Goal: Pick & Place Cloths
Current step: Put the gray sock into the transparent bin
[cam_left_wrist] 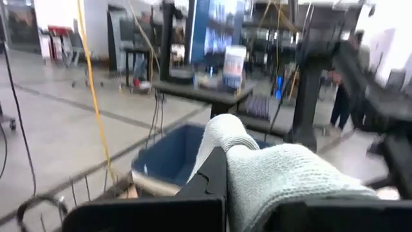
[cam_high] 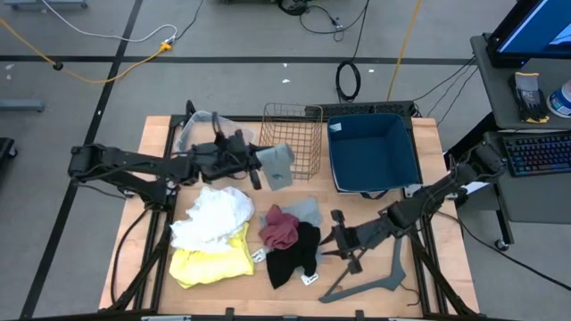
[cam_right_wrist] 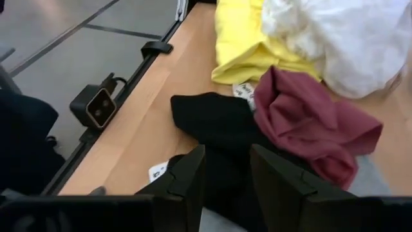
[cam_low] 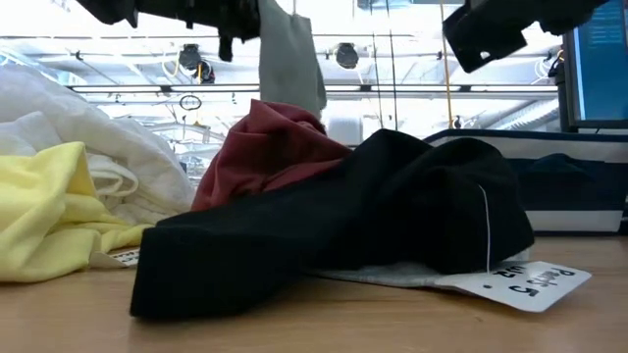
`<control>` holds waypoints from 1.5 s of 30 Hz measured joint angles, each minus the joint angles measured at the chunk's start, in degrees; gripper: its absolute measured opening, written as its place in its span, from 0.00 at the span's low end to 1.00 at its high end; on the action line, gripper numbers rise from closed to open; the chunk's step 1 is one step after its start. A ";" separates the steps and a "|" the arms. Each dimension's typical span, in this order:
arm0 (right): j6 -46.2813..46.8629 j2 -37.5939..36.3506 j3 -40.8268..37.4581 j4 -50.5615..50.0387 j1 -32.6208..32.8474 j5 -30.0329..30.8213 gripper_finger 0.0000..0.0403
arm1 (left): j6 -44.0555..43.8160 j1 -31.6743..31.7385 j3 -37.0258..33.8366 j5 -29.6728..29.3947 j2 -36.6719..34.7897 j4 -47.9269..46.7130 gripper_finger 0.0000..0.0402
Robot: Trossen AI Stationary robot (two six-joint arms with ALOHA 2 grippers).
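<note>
My left gripper is raised over the table's middle, beside the wire basket, and is shut on a light grey cloth. That cloth hangs down in the low view. On the table lie a white cloth resting on a yellow one, and a maroon cloth lying on a black one. A grey cloth lies just behind them. My right gripper is open and held above the black cloth's right edge, without touching it. My left gripper pinches a bunched upper part of the light grey cloth between its two fingers, reaching in roughly level from the table's left side. The cloth bulges out past the fingers, and the rest hangs slack below them, lifted clear of the table.
A wire basket and a blue bin stand side by side at the far edge. A grey hanger lies near the right front corner. A clear plastic bin sits at the far left. White tags lie by the black cloth.
</note>
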 joint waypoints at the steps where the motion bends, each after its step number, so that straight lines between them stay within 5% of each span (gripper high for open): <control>1: 0.37 0.00 0.00 -0.53 0.23 0.00 0.29 | 0.02 0.22 0.01 0.00 -1.07 -0.63 0.00; 22: 3.09 0.00 0.00 -2.39 6.18 0.02 0.29 | 1.59 6.76 -0.03 -5.99 -18.26 -8.84 0.00; 45: 3.30 0.00 0.00 -3.26 6.48 0.04 0.29 | 7.28 6.90 -0.03 -34.29 -23.81 -27.04 0.00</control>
